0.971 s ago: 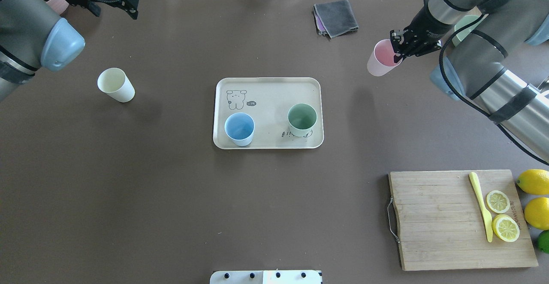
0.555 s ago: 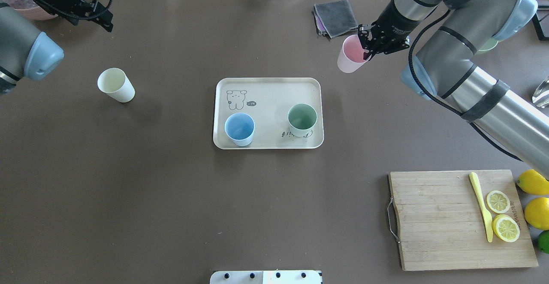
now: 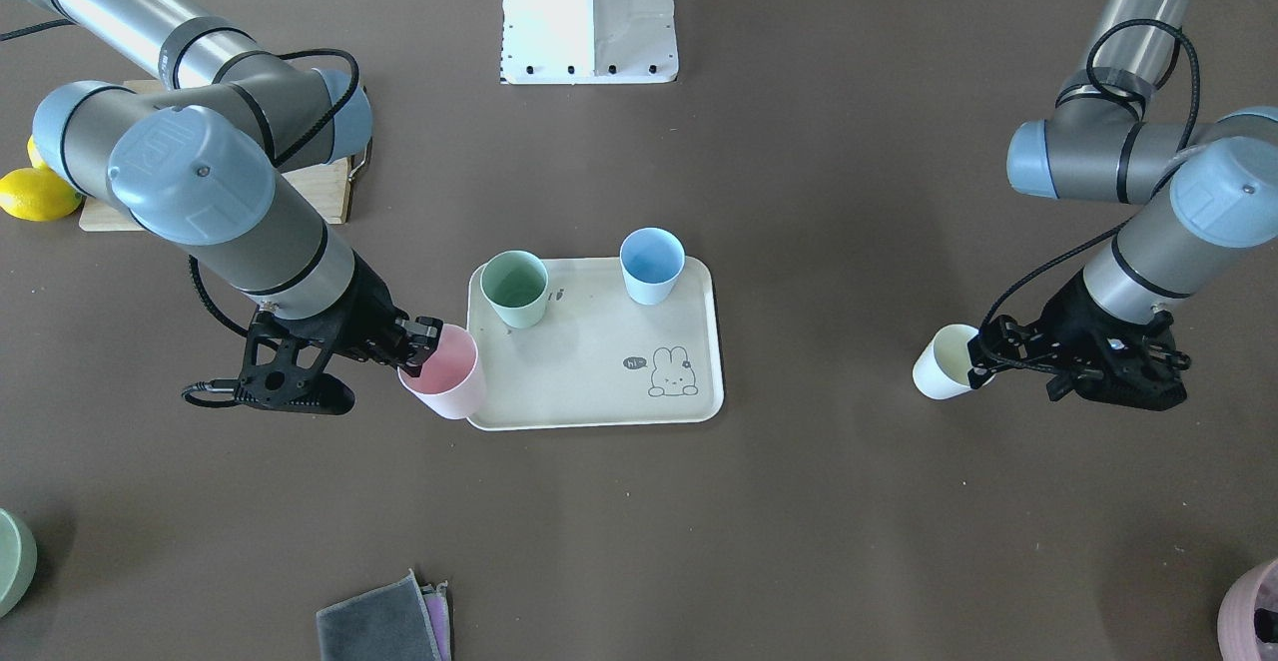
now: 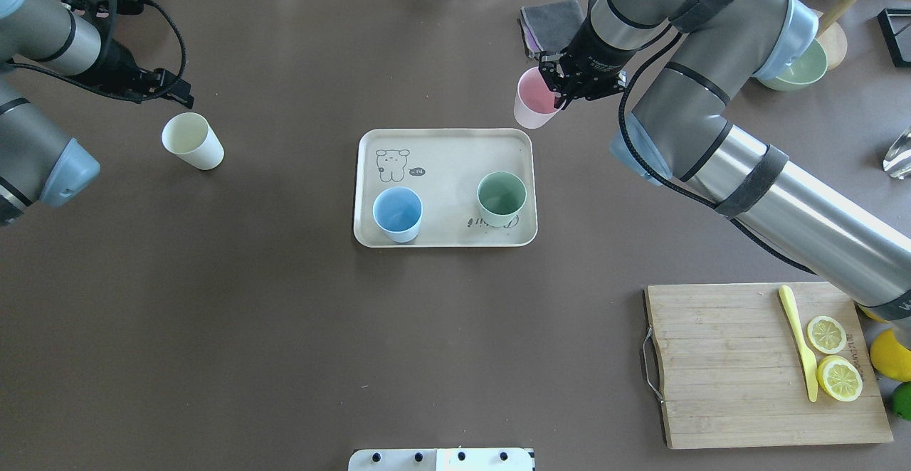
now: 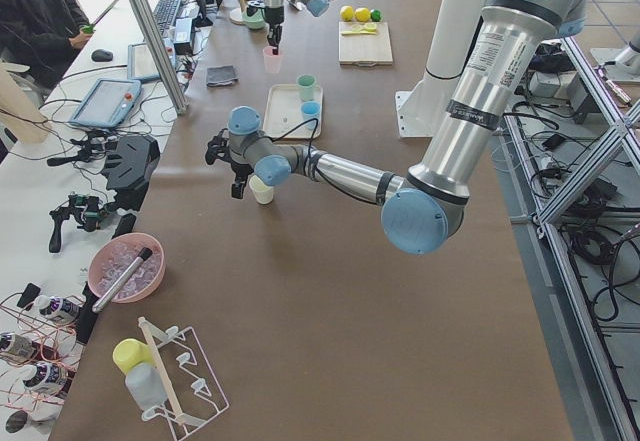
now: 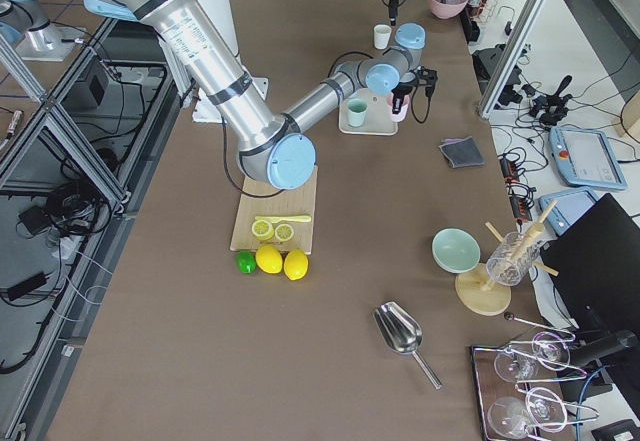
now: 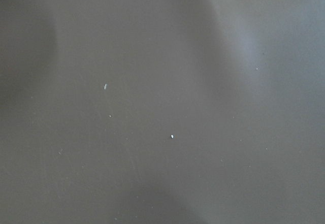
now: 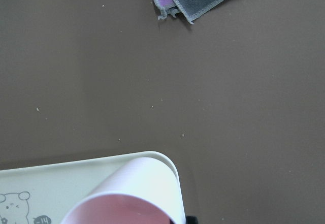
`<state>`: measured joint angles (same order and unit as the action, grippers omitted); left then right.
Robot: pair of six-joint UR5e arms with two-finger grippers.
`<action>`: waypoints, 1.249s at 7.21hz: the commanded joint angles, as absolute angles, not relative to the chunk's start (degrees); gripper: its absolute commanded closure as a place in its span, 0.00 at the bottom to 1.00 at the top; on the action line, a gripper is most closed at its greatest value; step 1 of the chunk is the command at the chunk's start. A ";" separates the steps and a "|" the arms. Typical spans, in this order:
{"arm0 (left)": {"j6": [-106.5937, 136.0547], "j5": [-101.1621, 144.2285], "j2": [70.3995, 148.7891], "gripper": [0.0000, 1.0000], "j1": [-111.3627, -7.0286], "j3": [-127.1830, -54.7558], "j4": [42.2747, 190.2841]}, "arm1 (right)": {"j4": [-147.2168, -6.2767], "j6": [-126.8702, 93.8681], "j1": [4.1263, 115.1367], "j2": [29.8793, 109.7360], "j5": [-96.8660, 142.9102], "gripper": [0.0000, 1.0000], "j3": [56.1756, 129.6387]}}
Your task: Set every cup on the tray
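The beige tray (image 4: 455,158) lies mid-table with the light blue cup (image 4: 397,213) and the mint green cup (image 4: 501,197) standing on it. My right gripper (image 4: 557,90) is shut on the rim of the pink cup (image 4: 530,104) and holds it tilted in the air, just beyond the tray's far right corner. The right wrist view shows the pink cup (image 8: 132,193) over that tray corner (image 8: 170,164). The cream-white cup (image 4: 191,141) stands on the table at the left. My left gripper (image 4: 178,94) is open and empty, just behind it and apart from it.
A wooden cutting board (image 4: 726,385) with lemon slices and a yellow knife lies front right, with lemons (image 4: 893,353) beside it. A grey cloth (image 4: 551,26) lies behind the pink cup. A green bowl (image 4: 797,69) stands far right.
My right arm has carried the pink cup leftward to the tray's far right corner. My left gripper has come from the far left corner down toward the cream-white cup.
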<state>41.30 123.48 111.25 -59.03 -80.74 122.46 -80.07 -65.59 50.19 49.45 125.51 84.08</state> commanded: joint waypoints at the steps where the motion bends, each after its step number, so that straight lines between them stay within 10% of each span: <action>1: 42.28 122.78 109.60 0.03 -57.92 -80.60 124.54 | -80.07 -65.74 49.22 47.56 124.37 1.00 82.45; 3: 42.19 122.78 108.47 0.04 -57.66 -80.95 124.54 | -80.07 -65.74 48.87 47.20 123.66 1.00 82.00; 6: 42.36 121.30 108.46 0.93 -56.34 -80.59 125.16 | -79.45 -65.48 47.12 46.41 121.65 1.00 79.98; 9: 42.54 123.99 109.42 1.00 -56.59 -82.26 123.41 | -79.45 -65.48 46.32 46.49 121.64 1.00 79.98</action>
